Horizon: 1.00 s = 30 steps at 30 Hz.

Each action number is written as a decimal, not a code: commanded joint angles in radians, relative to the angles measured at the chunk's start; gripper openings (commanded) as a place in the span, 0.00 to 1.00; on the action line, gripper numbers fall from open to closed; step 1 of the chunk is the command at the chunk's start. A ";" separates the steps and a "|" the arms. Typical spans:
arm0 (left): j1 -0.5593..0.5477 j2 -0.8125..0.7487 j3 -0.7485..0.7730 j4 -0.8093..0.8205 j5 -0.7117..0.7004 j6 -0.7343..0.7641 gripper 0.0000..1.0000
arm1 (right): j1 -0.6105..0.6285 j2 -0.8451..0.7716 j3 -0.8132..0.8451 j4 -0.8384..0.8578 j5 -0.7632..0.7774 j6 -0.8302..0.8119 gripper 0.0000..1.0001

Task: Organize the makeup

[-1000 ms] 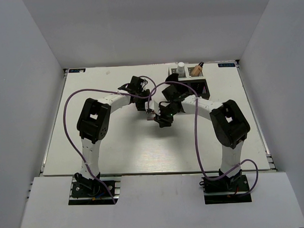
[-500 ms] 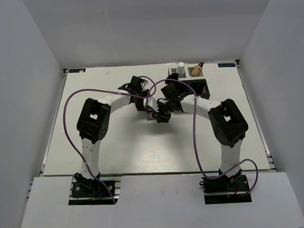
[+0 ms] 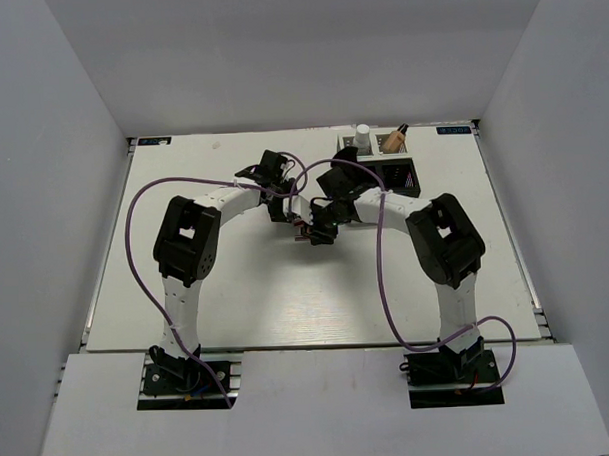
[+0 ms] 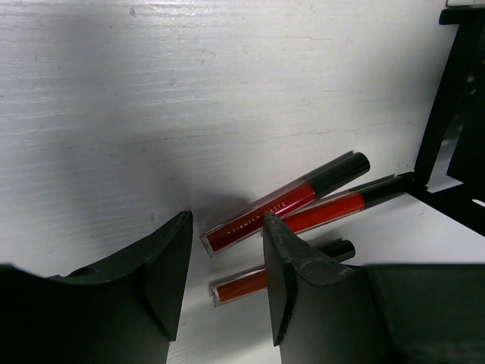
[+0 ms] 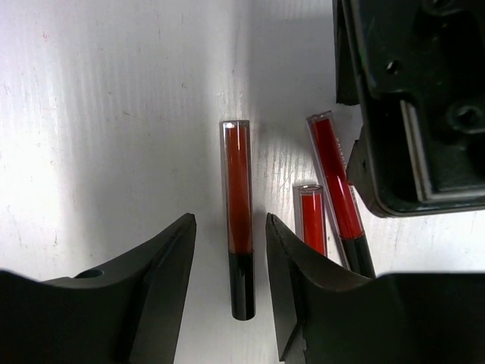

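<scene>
Three red, black-capped tubes (image 4: 282,203) lie close together on the table (image 5: 114,114). Right gripper (image 5: 229,226) fingers released, straddling the lone tube (image 5: 238,189). Left gripper (image 4: 226,221) also spread, grasping nothing.

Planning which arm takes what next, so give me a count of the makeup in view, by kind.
Red black-capped tubes: 3
White-capped bottle: 1
Tan bottle: 1
Total: 5 in view
</scene>
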 commanded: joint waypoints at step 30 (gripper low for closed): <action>0.019 -0.007 0.011 -0.049 -0.032 0.016 0.53 | -0.070 -0.331 -0.104 -0.302 -0.528 -0.216 0.00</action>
